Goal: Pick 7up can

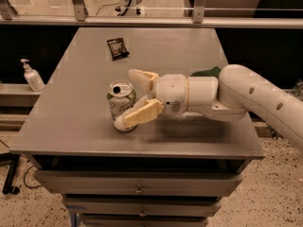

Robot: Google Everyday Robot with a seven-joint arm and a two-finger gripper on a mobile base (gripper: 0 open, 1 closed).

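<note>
The 7up can [119, 100] stands upright on the grey table [71, 108], near the front left, with its silver top and dark opening showing. My gripper [127, 98] reaches in from the right at can height and is open. Its near finger [141, 114] lies across the can's lower front. Its far finger [143, 77] sits just behind the can's right side. The can is between the two fingers and rests on the table.
A small black packet [117, 48] lies at the back left of the table. A green sponge [208, 71] shows partly behind my arm. A soap dispenser [32, 76] stands on a ledge to the left. Drawers [137, 188] sit below the front edge.
</note>
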